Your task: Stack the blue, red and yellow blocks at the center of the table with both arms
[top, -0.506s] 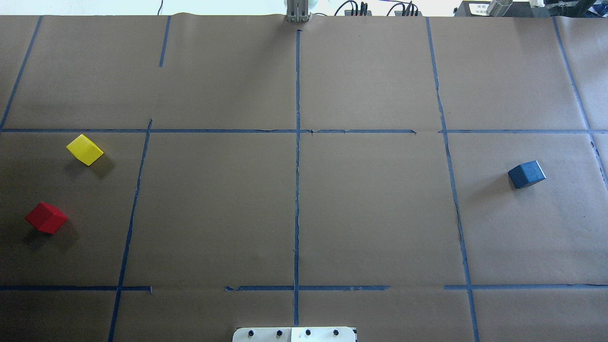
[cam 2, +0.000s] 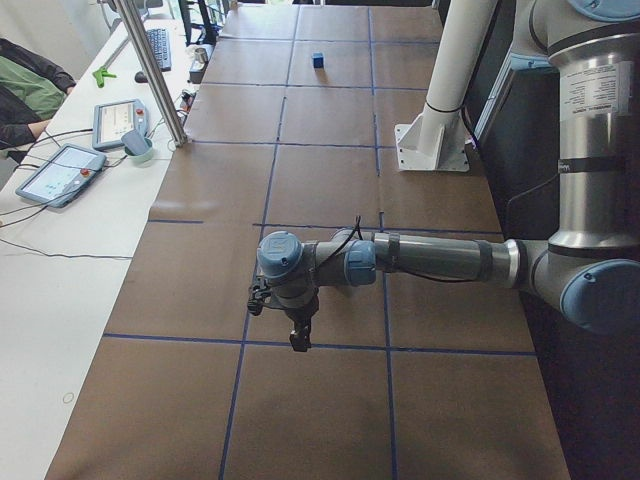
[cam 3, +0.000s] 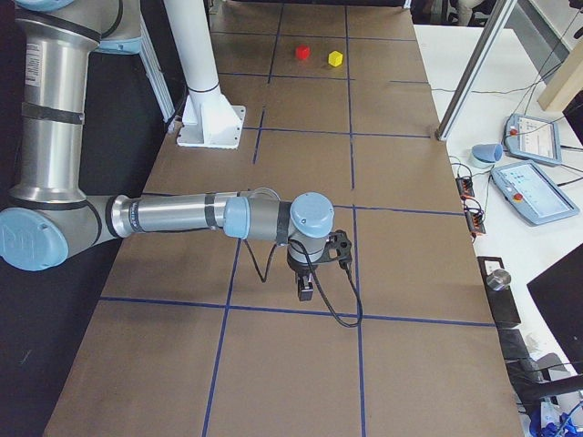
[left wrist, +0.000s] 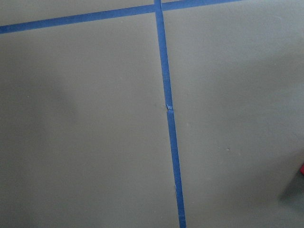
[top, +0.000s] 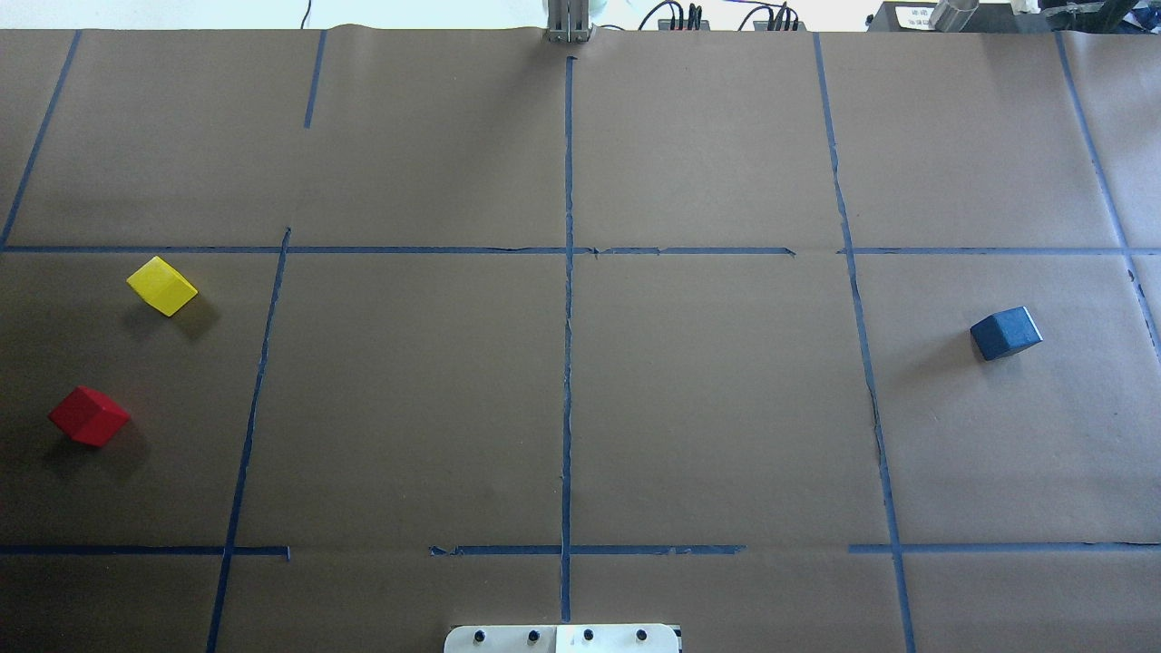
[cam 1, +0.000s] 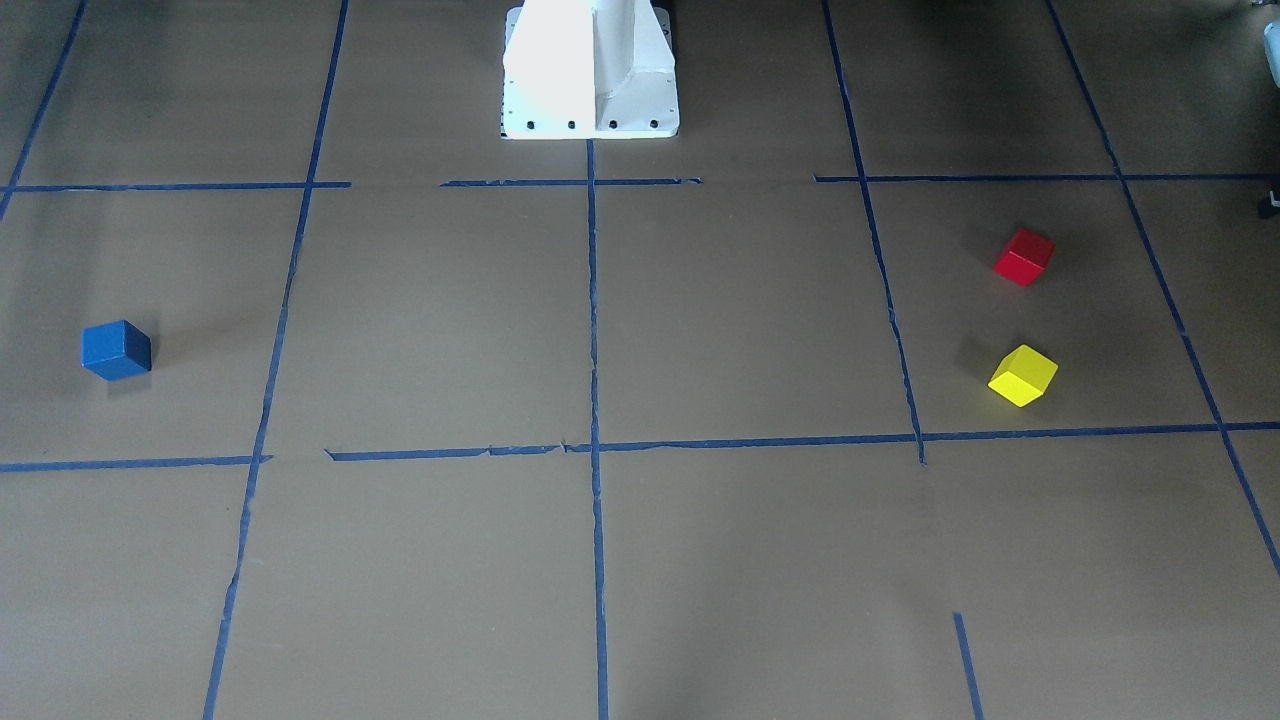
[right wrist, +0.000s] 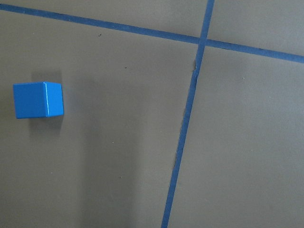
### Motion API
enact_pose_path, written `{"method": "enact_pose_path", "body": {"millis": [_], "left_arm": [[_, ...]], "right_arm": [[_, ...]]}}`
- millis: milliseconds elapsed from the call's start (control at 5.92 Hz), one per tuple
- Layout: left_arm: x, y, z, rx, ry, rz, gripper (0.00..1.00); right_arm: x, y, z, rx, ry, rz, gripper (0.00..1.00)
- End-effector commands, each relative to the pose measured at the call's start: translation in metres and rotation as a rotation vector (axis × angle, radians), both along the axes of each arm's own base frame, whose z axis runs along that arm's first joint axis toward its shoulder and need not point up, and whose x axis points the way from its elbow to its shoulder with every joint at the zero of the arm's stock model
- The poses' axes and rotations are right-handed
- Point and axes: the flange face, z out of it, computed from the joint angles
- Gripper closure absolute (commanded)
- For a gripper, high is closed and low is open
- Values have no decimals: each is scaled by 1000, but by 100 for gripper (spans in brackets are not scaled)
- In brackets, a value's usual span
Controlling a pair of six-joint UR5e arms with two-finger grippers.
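Observation:
The blue block (top: 1005, 334) lies on the table's right side; it also shows in the front view (cam 1: 116, 350) and at the left of the right wrist view (right wrist: 38, 99). The red block (top: 89, 415) and the yellow block (top: 161, 286) lie apart on the left side, yellow farther from the robot. The left gripper (cam 2: 296, 340) shows in the exterior left view and, barely, at the front view's right edge, pointing down over the table end. The right gripper (cam 3: 306, 293) shows only in the exterior right view, likewise. I cannot tell whether either is open or shut. Neither touches a block.
Blue tape lines (top: 568, 363) divide the brown paper table into squares. The white robot base (cam 1: 590, 70) stands at the near middle edge. Side tables hold teach pendants (cam 2: 58, 172) (cam 3: 533, 191), a metal post (cam 2: 150, 70) and cables.

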Motion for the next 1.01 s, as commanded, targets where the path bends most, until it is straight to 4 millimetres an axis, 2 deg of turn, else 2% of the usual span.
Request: {"method": "enact_pose_path", "body": {"millis": [0,169,338,506,844], "left_arm": [[1,-1,1,-1,0,2,0],[3,0,2,-4,0,6,0],[4,-1,1,-2,0,9,0],[5,-1,1,-2,0,12,0],[6,-1,1,-1,0,12,0]], "right_arm": [[-45,-28,-32,151,-14,-91,0],[-87,-33,-46,150,-28,-62,0],[-124,-31,-52,151,-11,-3,0],[-151,-29,-51,135,-15,43,0],[-205,-23,-18,167,-45,89,0]]}}
